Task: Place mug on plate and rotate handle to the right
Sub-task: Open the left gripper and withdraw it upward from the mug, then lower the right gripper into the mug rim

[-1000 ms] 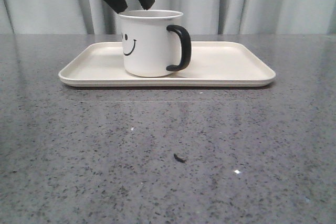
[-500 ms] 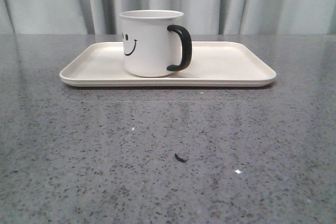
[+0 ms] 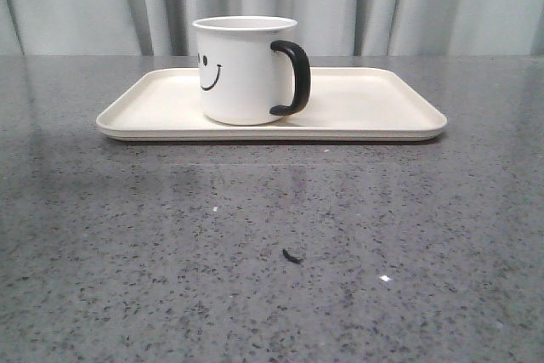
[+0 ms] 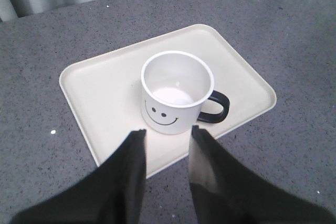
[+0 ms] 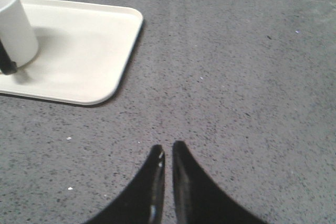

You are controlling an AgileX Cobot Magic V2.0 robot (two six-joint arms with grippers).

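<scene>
Front view: sitting upright on plate (image 3: 374, 104) nr far table edge, mug (image 3: 242, 70) w/ handle (image 3: 293, 78) pointing right. Hovering w/ fingers apart, left gripper (image 4: 167, 136); right gripper (image 5: 167, 153) nearly together. Looking done; nxt just retracting.

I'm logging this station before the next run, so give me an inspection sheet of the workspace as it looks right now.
Surface: grey speckled table, dry and flat.
Job's things: mug upright on the plate, left of its middle; handle points right in the front view.
Clutter: one small dark scrap on the table in front of the plate.
Grippers: left gripper open, off the mug; right gripper shut, over bare table.
Cables: nothing seen.
Surroundings: pale curtain behind the table.
</scene>
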